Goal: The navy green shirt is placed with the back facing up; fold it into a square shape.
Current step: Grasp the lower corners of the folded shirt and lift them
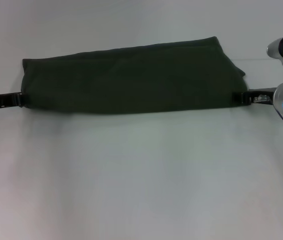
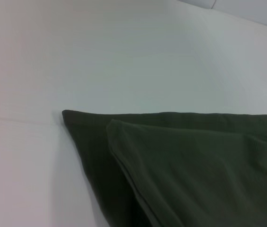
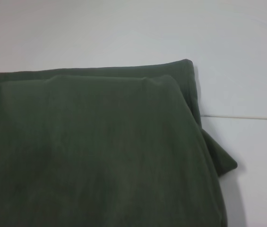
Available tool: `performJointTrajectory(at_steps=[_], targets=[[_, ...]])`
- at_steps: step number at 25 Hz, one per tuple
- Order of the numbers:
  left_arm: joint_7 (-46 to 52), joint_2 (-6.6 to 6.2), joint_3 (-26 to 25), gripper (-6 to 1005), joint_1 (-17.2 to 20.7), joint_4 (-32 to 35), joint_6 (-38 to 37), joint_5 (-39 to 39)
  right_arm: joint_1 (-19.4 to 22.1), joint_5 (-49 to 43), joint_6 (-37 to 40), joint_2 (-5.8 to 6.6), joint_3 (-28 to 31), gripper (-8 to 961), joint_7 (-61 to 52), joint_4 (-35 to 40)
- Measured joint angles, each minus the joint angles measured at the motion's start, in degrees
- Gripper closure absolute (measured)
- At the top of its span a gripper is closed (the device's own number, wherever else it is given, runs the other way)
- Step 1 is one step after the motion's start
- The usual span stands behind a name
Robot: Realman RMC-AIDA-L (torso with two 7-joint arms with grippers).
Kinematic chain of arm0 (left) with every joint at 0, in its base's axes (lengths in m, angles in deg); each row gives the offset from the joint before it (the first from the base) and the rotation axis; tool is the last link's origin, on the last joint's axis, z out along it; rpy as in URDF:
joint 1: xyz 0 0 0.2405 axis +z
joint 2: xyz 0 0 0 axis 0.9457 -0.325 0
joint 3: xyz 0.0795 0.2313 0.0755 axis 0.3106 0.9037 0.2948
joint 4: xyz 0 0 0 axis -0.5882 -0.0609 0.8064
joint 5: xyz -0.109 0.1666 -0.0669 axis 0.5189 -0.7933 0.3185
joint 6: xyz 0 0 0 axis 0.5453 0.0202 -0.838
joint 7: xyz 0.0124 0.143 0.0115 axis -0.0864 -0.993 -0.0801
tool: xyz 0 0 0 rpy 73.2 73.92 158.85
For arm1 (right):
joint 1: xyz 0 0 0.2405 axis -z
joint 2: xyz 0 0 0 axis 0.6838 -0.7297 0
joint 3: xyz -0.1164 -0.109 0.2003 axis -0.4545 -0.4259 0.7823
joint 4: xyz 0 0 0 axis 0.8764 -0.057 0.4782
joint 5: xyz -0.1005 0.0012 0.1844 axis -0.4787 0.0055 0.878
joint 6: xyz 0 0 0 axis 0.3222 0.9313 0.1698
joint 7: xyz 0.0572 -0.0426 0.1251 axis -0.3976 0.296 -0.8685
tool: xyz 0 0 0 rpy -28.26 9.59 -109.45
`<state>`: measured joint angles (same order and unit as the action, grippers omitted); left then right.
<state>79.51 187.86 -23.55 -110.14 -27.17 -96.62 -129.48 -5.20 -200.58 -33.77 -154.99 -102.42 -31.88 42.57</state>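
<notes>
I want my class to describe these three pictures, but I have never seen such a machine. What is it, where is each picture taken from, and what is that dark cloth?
It is a robot with two arms, each ending in a gripper. The wide picture comes from a camera on its head, looking down at a white table. The other two come from cameras on its wrists, close to the cloth. The cloth is the navy green shirt, already folded into a long band across the table. The left gripper is at its left end and the right gripper at its right end; each meets the shirt's edge, the left one closed, though whether the right one is pinching it cannot be made out.
</notes>
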Motion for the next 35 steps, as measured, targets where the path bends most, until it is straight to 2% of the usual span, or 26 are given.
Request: performJointTrajectory(at_steps=[5, 12, 21, 27, 35], targets=[[0.0, 0.04, 0.0, 986, 0.0, 0.0, 0.0, 0.2, -0.3, 0.0, -0.7, -0.43, -0.1, 457, 0.3, -0.1], [0.0, 0.08, 0.0, 986, 0.0, 0.0, 0.0, 0.4, -1.0, 0.0, -0.9, -0.54, -0.5, 619, 0.3, -1.4], [0.0, 0.14, 0.0, 985, 0.0, 0.5, -0.1, 0.4, -0.3, 0.2, 1.5, 1.03, -0.1, 828, 0.3, -0.7], [0.0, 0.12, 0.0, 985, 0.0, 0.5, -0.1, 0.4, 1.4, 0.4, 6.7, 1.67, 0.3, 901, 0.3, 2.7], [0.0, -0.04, 0.0, 986, 0.0, 0.5, -0.1, 0.2, 3.6, 0.6, 13.5, 2.66, 2.0, 905, 0.4, 5.7]])
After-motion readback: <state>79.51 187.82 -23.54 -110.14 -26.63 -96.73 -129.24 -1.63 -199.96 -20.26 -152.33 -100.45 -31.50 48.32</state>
